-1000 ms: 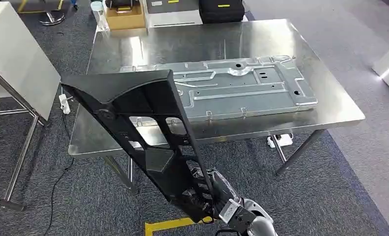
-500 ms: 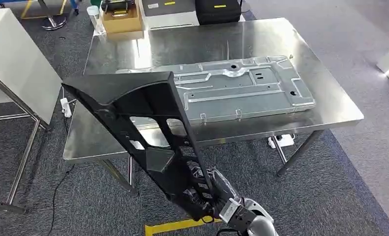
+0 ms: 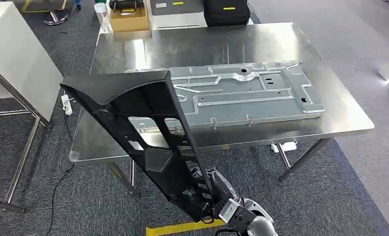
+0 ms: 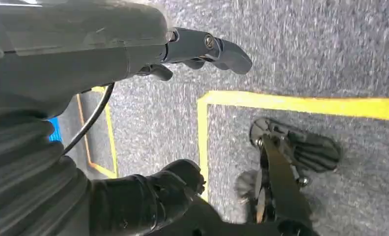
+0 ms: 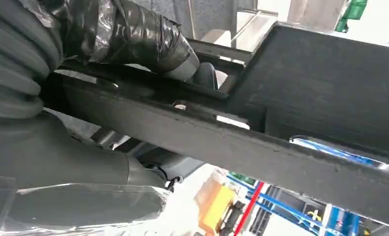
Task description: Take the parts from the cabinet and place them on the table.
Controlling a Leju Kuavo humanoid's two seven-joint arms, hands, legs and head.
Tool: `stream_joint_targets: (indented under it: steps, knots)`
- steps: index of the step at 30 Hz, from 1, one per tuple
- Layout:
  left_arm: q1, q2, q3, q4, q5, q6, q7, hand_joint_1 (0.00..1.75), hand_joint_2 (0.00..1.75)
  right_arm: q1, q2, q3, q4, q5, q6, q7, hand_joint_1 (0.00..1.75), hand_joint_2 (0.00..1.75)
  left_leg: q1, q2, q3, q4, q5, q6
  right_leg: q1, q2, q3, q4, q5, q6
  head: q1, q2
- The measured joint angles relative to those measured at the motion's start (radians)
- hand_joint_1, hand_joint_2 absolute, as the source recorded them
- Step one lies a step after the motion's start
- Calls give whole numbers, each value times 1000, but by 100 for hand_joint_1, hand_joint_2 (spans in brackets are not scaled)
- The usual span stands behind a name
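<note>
Honestly the sketchy bit is the right hand (image 3: 209, 194), its fingers (image 5: 148, 39) clamped on just the low end of the long black part (image 3: 138, 128), which juts up and away from them over the counter (image 3: 222, 44) edge and could clip the metal panel (image 3: 241, 96) or twist loose, while the left hand (image 4: 133, 49) hangs holding nothing, fingers loosely apart.

Grey carpet (image 3: 359, 162) (yellow floor tape (image 3: 182, 227))
</note>
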Motion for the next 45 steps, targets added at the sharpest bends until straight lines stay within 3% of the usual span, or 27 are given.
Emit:
stream_joint_targets:
  steps: [1,4,7,10,11,12,13,15,16,17,20,22,23,25,26,27,28,30,31,32,35,37,38,41,42,43,45]
  knots:
    - [-1,-1,0,0,0,0,0,0,175,-1,0,0,0,0,0,0,173,175,-6,0,0,2,-5,-7,7,2,11,-23,-18,-5,0,0]
    - [-2,-1,0,0,0,-1,0,0,175,-1,0,0,-1,0,0,0,173,175,-6,0,-1,-4,-8,-23,12,5,14,-35,-25,-14,0,0]
    - [-3,0,0,0,0,0,0,0,175,-2,0,0,-3,0,0,0,173,175,-4,3,-6,34,-36,-38,-2,5,38,-55,-26,-34,-2,0]
    - [-3,0,1,0,0,-1,0,0,175,-1,0,0,-2,0,2,0,173,175,-3,3,-136,273,-138,-46,3,0,48,-55,-37,-45,-2,0]
    - [-1,0,1,0,0,-1,1,0,175,0,0,0,-2,0,2,0,173,175,-3,3,-166,318,-140,-47,4,0,52,-54,-41,-46,-2,0]
    - [2,0,1,0,0,-1,1,0,175,1,0,0,-2,0,3,0,173,175,-4,3,-172,311,-115,-46,5,2,58,-53,-46,-45,-2,0]
    - [3,0,1,0,0,-1,1,0,175,1,0,0,-2,0,3,0,173,175,-4,3,-153,256,-68,-43,6,4,66,-53,-53,-44,-2,0]
    - [2,1,1,0,0,-1,1,0,175,1,0,0,-3,0,3,0,173,175,-5,4,-74,70,41,-30,7,4,89,-53,-68,-39,-2,0]
    - [3,3,2,0,0,0,1,0,175,1,0,0,-2,0,3,0,173,175,-9,6,-51,25,43,-19,7,3,88,-53,-74,-36,-1,0]
    - [0,4,2,0,0,0,1,0,175,0,0,0,-2,0,3,0,173,175,-15,6,-43,3,32,-16,13,5,87,-49,-80,-26,-2,0]
    - [2,4,2,0,0,-1,1,0,175,1,0,0,-3,0,5,0,173,175,-15,4,-41,-2,26,-2,11,4,98,-46,-73,-10,0,0]
    - [4,2,3,0,0,-1,1,0,175,1,0,0,-3,0,5,0,173,175,-8,3,-14,-15,26,7,7,5,87,-11,-91,-1,0,0]
    - [3,3,3,0,0,-1,1,0,175,-2,0,0,-4,0,5,0,173,175,-7,4,-10,-16,22,12,7,5,59,39,-117,5,0,0]
    - [1,3,3,0,0,-1,0,0,175,1,0,0,-5,0,5,0,173,175,-8,3,-4,-16,13,18,1,5,-43,198,-183,15,0,0]
    - [1,3,3,0,0,0,0,0,175,3,0,0,-5,0,5,0,173,175,-8,2,0,-15,8,17,-1,4,-81,243,-190,17,1,0]
    - [2,3,3,0,0,-1,0,0,175,5,0,0,-5,0,5,0,173,175,-8,2,8,-15,1,16,-2,4,-99,245,-169,18,0,0]
    - [2,3,3,0,0,-1,0,0,175,5,0,0,-5,0,5,0,173,175,-7,2,17,-15,-5,13,-4,4,-94,208,-130,18,1,0]
    - [4,2,3,0,0,-1,0,0,175,5,0,0,-5,0,5,0,173,175,-6,1,44,-14,-24,4,-6,3,-35,39,-5,14,1,0]
    - [6,0,3,0,0,-1,0,0,175,5,0,0,-5,0,5,0,173,175,-5,2,46,-15,-32,0,-5,4,-15,-21,22,7,1,0]
    - [2,0,3,0,0,-1,0,0,175,4,0,0,-3,0,5,0,173,175,-7,1,52,-12,-36,-6,5,3,-21,-28,-18,1,1,0]
    - [-1,0,3,0,0,-2,0,0,175,7,0,0,-6,0,5,0,173,175,-8,1,57,-5,-34,-28,8,7,-11,-34,-4,-24,5,0]
    - [-2,0,3,0,0,-1,1,0,175,6,0,0,-9,0,5,0,173,175,-5,4,43,39,-42,-34,2,7,13,-44,-9,-38,5,0]
    - [-2,0,3,0,0,-1,0,0,175,4,0,0,-9,0,5,0,173,175,-5,4,16,90,-61,-36,3,6,19,-45,-14,-45,5,0]
    - [-2,0,3,0,0,-2,1,0,175,6,0,0,-9,0,5,0,173,175,-5,4,-115,286,-160,-42,8,5,32,-44,-30,-54,4,0]
    - [0,0,3,0,0,-2,1,0,175,7,0,0,-9,0,5,0,173,175,-5,4,-137,302,-154,-40,11,7,39,-44,-36,-54,4,0]
    - [3,0,4,0,0,-1,1,0,175,8,0,0,-9,0,5,0,173,175,-6,4,-135,271,-118,-37,13,9,49,-44,-43,-54,4,0]
    - [3,0,4,0,0,-1,1,0,175,8,0,0,-10,0,5,0,173,175,-9,4,-84,114,-1,-25,19,10,72,-44,-58,-53,4,0]
